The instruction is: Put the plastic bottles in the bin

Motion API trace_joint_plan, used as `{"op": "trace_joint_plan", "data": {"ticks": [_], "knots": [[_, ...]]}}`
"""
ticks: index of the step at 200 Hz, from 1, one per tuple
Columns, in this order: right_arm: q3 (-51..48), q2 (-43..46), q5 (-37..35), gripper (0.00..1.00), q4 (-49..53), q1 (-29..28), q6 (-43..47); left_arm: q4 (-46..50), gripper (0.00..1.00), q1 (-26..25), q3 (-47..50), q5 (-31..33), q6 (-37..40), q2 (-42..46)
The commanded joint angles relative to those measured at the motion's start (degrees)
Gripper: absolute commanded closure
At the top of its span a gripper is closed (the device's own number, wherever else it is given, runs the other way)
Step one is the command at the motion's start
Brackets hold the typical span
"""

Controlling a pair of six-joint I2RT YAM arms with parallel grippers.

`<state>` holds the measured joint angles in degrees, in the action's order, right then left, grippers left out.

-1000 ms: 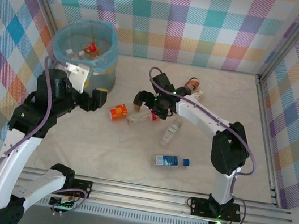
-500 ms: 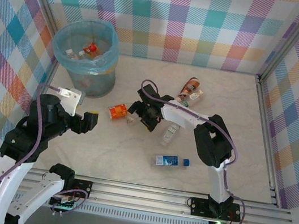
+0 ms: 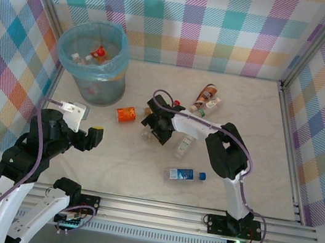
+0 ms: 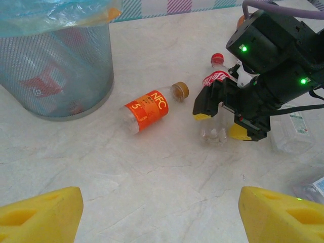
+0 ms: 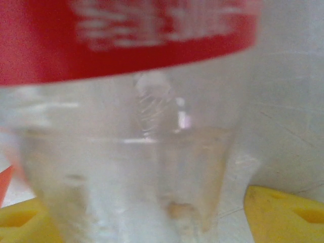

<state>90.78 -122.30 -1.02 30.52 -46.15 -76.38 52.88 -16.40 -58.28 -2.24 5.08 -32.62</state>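
Plastic bottles (image 3: pixel 99 52) already lie in the bin (image 3: pixel 105 90), a few caps and labels showing through its mouth, so you are part-way through. By my count, six more are left on the tabletop (image 3: pixel 111 169). The orange-labelled bottle (image 4: pixel 149 109) lies on its side near the bin, with the red-labelled bottle (image 4: pixel 213 81) just beside it. A clear bottle (image 3: pixel 185 144) and a blue-labelled bottle (image 3: pixel 185 174) lie nearer the arms, and a pair of bottles (image 3: pixel 209 98) sits close together towards the back wall. Your right end effector (image 4: pixel 220 124) is down over the red-labelled bottle, its yellow pads (image 5: pixel 283 212) apart on either side of the clear lower body. A sliver of tabletop shows between one pad and the plastic, so I judge it not yet clamped. Your left end effector (image 4: pixel 161 207) hangs with its pads spread wide and nothing between them, well apart from the bottles. Expect thin, glossy, see-through walls and slick printed sleeves: round bodies that will likely roll and dent under a squeeze. The bin has a fine, mesh-like grey wall, and a crinkled light blue bag (image 4: pixel 50 12) folds over its rim. The tabletop is pale, smooth and faintly marbled.
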Motion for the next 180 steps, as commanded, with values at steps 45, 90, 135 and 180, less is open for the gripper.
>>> {"op": "trace_joint_plan", "data": {"ticks": [45,90,135,180], "knots": [[-7.50,6.05,-3.00,0.45,-2.46,-0.17,3.73,-1.97,0.19,-0.48,-2.18,0.33,-2.46,-2.68],[-12.32,13.22,-4.53,0.54,-5.45,-0.56,12.29,-2.35,0.20,-0.47,-8.46,1.66,-8.05,-9.08],[-18.24,23.75,-6.94,0.54,-12.66,-2.70,25.53,-4.91,0.20,-0.47,-14.84,1.49,-14.92,-17.79],[-25.96,32.89,2.45,0.56,-24.73,-2.89,39.22,-9.58,0.20,-0.47,-23.25,-10.10,-19.26,-28.74]]}}
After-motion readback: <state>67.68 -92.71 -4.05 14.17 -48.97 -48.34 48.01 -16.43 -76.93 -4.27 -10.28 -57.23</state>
